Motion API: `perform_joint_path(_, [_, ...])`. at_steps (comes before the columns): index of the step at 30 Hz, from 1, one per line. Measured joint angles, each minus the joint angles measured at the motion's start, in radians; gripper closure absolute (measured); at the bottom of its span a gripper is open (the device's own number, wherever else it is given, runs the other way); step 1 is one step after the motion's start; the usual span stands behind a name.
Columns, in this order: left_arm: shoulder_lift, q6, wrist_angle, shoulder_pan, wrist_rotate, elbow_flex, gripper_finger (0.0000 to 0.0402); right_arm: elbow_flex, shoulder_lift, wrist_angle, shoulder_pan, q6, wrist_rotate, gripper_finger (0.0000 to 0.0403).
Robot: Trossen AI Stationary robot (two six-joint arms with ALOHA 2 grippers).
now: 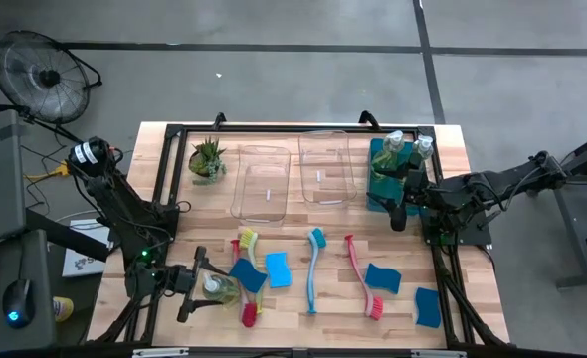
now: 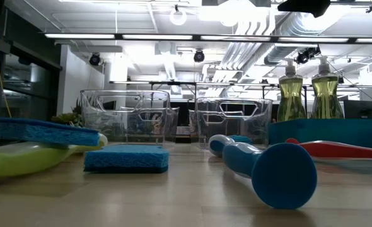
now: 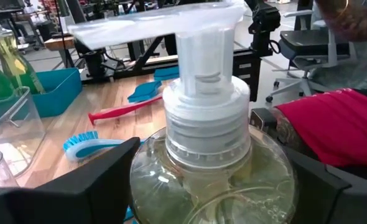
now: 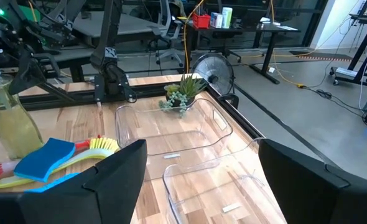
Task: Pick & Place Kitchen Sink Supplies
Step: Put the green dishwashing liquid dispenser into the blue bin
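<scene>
Wooden table [image 1: 323, 298], soap bottle [image 3: 208, 180]

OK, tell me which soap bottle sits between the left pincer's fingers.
The soap bottle near the table's front left, beside the left pincer; the other two bottles stand in the teal bin.

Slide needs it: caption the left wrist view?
Left pincer straddling a clear soap bottle, teal bin beyond.

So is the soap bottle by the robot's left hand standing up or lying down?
Standing up. In the left wrist view the soap bottle has its white pump on top, between the left gripper's dark fingers.
</scene>
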Motion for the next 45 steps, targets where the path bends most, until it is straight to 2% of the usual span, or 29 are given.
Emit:
perform_joint_path(6, [0.0,0.0,-0.001,0.0,0.0,0.0,0.0125,0.0,0.0,0.0,0.0,0.002,0.0,0.0098])
perform_joint_path(22, [0.0,0.016,0.005,0.0,-0.038,0.001,0.0126,0.0,0.0,0.0,0.0,0.002,0.0,0.0098])
perform_joint_path(32, [-0.001,0.19,-0.004,0.0,-0.066,0.117,0.0126,0.0,0.0,0.0,0.0,0.006,0.0,0.0098])
perform_joint_path(41, [-0.001,0.315,-0.005,0.006,-0.2,0.204,0.0126,0.0,0.0,0.0,0.0,0.006,0.0,0.0098])
perform_joint_path(45, [-0.001,0.362,-0.001,0.058,-0.208,0.239,0.0127,0.0,0.0,0.0,0.0,0.005,0.0,0.0098])
